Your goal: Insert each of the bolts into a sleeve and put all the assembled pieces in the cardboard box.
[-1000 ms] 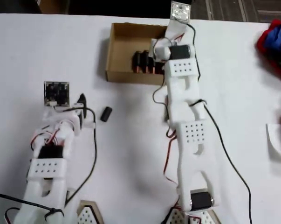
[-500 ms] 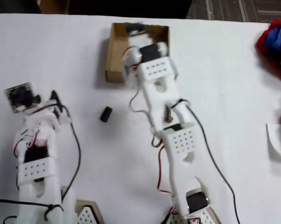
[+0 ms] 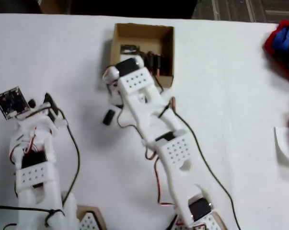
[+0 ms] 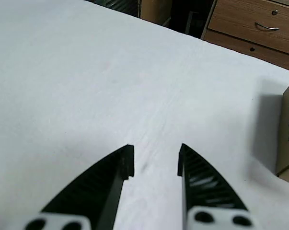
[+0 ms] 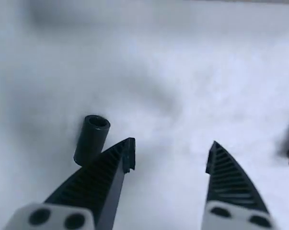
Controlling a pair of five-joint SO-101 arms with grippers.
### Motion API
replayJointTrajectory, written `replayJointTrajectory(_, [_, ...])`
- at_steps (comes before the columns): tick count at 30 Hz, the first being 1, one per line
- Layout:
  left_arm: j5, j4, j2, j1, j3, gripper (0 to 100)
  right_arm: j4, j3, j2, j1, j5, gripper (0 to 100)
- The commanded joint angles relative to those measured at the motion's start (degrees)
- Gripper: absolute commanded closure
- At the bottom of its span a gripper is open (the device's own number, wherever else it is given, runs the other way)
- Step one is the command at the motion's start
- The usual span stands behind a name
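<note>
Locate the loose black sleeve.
In high view, sleeve lies on the table near the cardboard box's front-left corner; in right wrist view, just outside the open right claw.

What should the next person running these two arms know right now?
Left gripper: open, empty, above the bare white table.
Right gripper: open, empty, low over the table, with the loose black sleeve just outside one finger.
Done: several dark assembled pieces lie in the cardboard box.
Left: that one sleeve lies on the table near the box and its visible end looks hollow. It probably needs a bolt, then goes into the box.
</note>
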Motion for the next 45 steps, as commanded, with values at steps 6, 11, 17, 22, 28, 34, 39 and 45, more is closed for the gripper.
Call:
replayJointTrajectory(6, [0.26,-0.97,-1.05,-0.44,-0.31,83,0.84,-7.47,-0.40,-7.25,-1.23,79.8])
replayJointTrajectory(11, [0.26,-0.88,-1.05,-0.44,-0.31,83,-1.01,-9.05,-0.31,-9.36,-1.67,80.0])
replayJointTrajectory(17, [0.26,-0.88,-1.05,-0.44,-0.31,83,-1.98,-9.05,0.75,-9.27,-9.41,79.8])
replayJointTrajectory(22, [0.26,-0.88,-1.05,-0.44,-0.31,83,-5.67,-9.58,6.55,-9.36,-9.76,80.0])
replayJointTrajectory(28, [0.26,-0.97,-1.14,-0.44,-0.31,83,-9.27,-9.67,10.24,-9.01,-9.76,80.1])
replayJointTrajectory(34, [0.26,-0.97,-1.32,-0.44,-0.31,83,-8.84,-9.67,11.82,-8.48,-9.23,92.2])
replayJointTrajectory(39, [0.26,-0.97,-1.32,-0.44,-0.40,83,-9.01,-9.67,12.26,-6.29,-6.07,97.8])
replayJointTrajectory(45, [0.26,-0.97,-1.32,-0.44,-0.40,83,-8.75,-9.67,12.00,-3.74,-5.10,96.1])
